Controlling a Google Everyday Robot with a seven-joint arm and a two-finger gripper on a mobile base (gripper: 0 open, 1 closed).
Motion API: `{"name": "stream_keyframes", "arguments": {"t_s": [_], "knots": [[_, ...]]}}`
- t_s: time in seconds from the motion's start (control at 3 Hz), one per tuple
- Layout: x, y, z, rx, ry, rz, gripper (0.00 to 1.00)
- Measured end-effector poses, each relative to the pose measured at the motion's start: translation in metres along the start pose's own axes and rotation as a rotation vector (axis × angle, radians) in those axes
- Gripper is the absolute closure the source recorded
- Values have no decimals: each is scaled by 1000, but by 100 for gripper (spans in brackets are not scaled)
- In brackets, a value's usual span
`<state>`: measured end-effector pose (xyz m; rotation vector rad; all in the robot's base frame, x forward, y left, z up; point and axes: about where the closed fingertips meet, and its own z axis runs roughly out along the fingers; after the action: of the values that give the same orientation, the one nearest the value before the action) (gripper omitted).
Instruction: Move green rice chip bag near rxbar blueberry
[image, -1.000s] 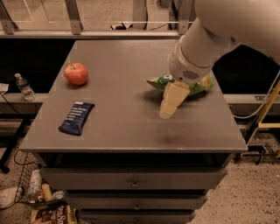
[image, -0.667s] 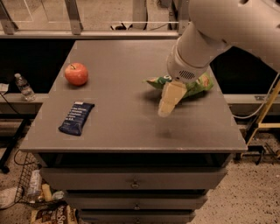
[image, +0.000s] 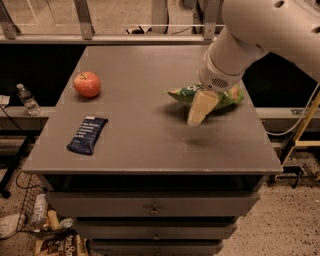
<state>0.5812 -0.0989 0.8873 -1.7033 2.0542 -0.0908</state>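
The green rice chip bag (image: 183, 93) lies on the right half of the grey table (image: 150, 145), partly hidden behind my arm. My gripper (image: 198, 111) hangs right in front of the bag's middle, just above the tabletop, pointing down and to the left. The rxbar blueberry (image: 87, 134), a flat dark-blue wrapper with white text, lies near the front left corner of the table, far from the bag.
A red-orange apple (image: 87, 84) sits at the left of the table behind the bar. A water bottle (image: 27, 99) stands on a ledge to the left. Drawers are below the tabletop, and clutter lies on the floor at the lower left.
My gripper has shifted very slightly down and toward the bag. The bag, bar and apple have not moved.
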Motion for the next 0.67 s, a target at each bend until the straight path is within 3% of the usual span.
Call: {"name": "stream_keyframes", "arguments": {"t_s": [0.67], "knots": [[7, -2, 5, -18, 0, -18, 62]]}}
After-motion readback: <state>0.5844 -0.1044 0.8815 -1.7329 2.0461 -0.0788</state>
